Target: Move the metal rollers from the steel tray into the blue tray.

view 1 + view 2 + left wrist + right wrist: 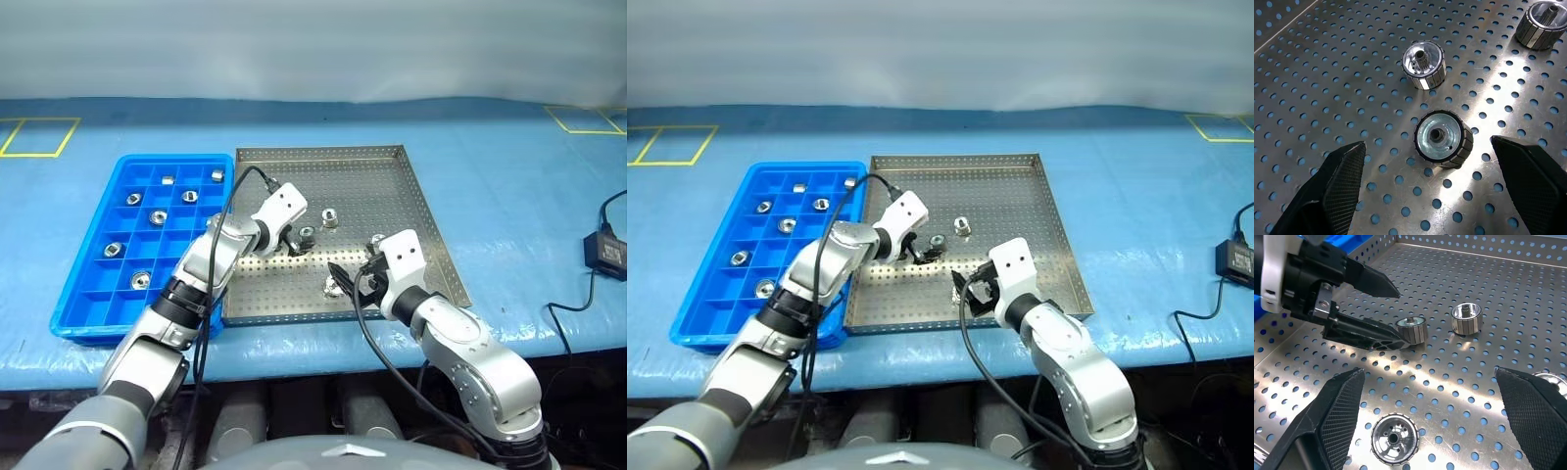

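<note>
Rollers number four in the steel tray (411, 211), as far as we can count: one (308, 235) lies between the widely spread fingers of our left gripper (295, 242), whose tips sit low over the perforated floor on either side of it without closing; a second (331, 215) stands just beyond that gripper, toward the tray's far side; a third (334, 286) rests right in front of our right gripper (355, 284), between its two fingers, which are also spread wide and hold nothing; and a fourth (377, 240) sits close beside the right gripper's white wrist housing, on the side toward the left arm. In the right wrist view the left gripper's black fingers (1369, 335) bracket the first roller, one tip beside it, the other raised above. Off to the left arm's outer side, the blue tray (73, 294) touches the steel tray's rim, and we count seven rollers in its compartments, each in its own square, for example one (141, 280) near the front.
</note>
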Controlling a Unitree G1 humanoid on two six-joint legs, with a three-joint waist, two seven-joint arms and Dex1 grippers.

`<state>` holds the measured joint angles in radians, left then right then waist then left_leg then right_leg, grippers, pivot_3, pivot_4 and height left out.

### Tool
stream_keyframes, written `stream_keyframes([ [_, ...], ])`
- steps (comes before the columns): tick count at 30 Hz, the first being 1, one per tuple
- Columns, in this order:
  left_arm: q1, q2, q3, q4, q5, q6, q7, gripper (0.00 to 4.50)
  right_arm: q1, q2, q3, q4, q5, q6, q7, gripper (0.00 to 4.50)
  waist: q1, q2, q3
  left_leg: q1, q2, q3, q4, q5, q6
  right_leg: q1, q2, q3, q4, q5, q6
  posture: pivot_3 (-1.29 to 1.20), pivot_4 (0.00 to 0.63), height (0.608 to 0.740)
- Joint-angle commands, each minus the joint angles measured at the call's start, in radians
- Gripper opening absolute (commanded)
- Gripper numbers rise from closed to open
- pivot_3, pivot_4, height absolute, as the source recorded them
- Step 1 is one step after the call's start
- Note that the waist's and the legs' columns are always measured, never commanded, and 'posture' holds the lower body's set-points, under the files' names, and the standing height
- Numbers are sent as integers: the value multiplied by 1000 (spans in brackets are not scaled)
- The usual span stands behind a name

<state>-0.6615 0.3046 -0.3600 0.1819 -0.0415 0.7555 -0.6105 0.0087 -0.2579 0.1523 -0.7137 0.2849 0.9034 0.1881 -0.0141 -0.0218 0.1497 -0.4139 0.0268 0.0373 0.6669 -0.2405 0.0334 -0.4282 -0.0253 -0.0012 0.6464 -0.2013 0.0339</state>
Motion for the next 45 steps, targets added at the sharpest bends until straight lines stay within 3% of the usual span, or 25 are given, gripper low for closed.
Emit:
stream_keyframes([
  [1, -19, -36, 32, 64, -8, -89, -3, 4468, -8, 13, 8, -22, 2, -17, -5, 4500, 0, 0, 0, 0, 0, 0, 0, 0, 0, 0, 0, 0, 0, 0, 0, -44, 150, 740],
  [4, -18, -52, 35, 115, -4, -120, -3, 4468, -8, 21, 14, -23, 1, -17, -4, 4500, -3, 0, 0, 0, 0, 0, 0, 0, 0, 0, 0, 0, 0, 0, 0, -44, 150, 740],
  [6, -14, -62, 36, 142, -2, -132, 3, 4092, -5, 25, 17, -19, -2, -20, -6, 4500, -4, 0, 0, 0, 0, 0, 0, 0, 0, 0, 0, 0, 0, 0, 0, -46, 150, 740],
  [14, 22, -77, 78, 118, -11, -152, 23, 1562, -12, 41, 34, -7, -4, -20, -10, 4500, -6, 0, 0, 0, 0, 0, 0, 0, 0, 0, 0, 0, 0, 0, 0, -39, 150, 740],
  [22, 126, -45, 265, -257, -94, -73, 104, 1555, -36, 37, 68, 6, 3, -12, 6, 4500, -7, 0, 0, 0, 1, 0, 0, 0, 0, 0, -1, 0, 0, 1, 0, 9, 150, 740],
  [31, 410, 72, 399, -761, -15, 116, 293, 1555, -176, 22, 176, 111, 8, -30, 114, 4500, 18, 0, 0, 2, 1, -1, -2, 0, 0, 1, 0, 0, 1, 0, 0, 194, 150, 740],
  [37, 649, -2, 475, -1022, 90, 225, 489, 1555, -300, 28, 257, 206, 8, -75, 223, 4500, 76, 0, 0, 1, 0, -1, -2, 0, 0, 1, -1, -1, -1, 0, -1, 323, 150, 740],
  [45, 833, -137, 533, -1106, 198, 250, 658, 1555, -359, 40, 307, 268, 4, -107, 299, 4500, 155, 0, 0, 1, 0, -5, -1, 0, -1, 3, -3, -6, -1, -3, -6, 407, 150, 740],
])
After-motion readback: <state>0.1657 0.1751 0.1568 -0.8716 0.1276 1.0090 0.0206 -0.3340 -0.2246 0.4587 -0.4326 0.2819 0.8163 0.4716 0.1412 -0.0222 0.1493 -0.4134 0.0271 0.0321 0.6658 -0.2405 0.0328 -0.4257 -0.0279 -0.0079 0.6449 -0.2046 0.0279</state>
